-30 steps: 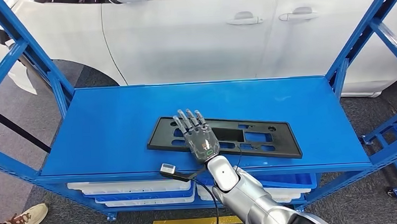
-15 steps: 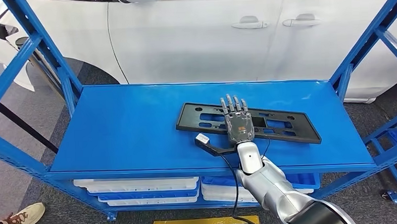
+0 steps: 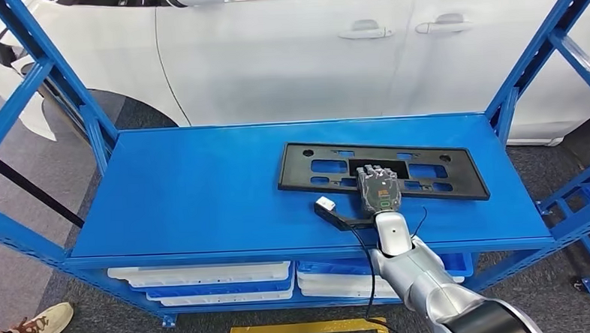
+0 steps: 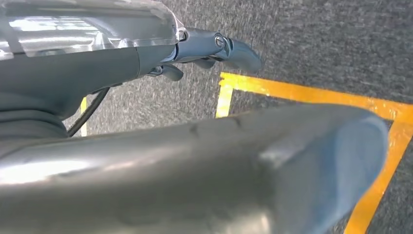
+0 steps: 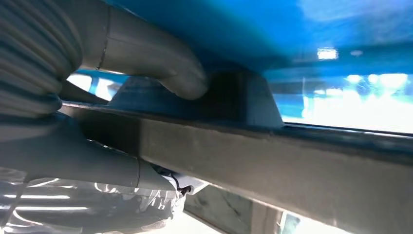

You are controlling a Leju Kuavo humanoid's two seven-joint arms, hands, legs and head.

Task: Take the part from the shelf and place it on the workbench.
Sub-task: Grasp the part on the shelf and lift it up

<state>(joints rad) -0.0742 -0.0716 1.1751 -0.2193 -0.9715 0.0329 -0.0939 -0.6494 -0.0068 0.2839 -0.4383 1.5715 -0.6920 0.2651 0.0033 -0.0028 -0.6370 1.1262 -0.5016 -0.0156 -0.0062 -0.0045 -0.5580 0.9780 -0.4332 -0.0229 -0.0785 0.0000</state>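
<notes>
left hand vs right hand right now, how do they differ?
The right hand is up on the blue shelf, fingers curled over the black part; the left hand hangs over grey floor with yellow tape, holding nothing. The right hand touches the task part; the left touches nothing. Both are grey robot hands.

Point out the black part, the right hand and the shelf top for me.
black part (image 3: 458, 183): head view, right end of the frame.
right hand (image 3: 378, 188): head view, back of the hand.
shelf top (image 3: 195, 186): head view, bare blue surface.
</notes>
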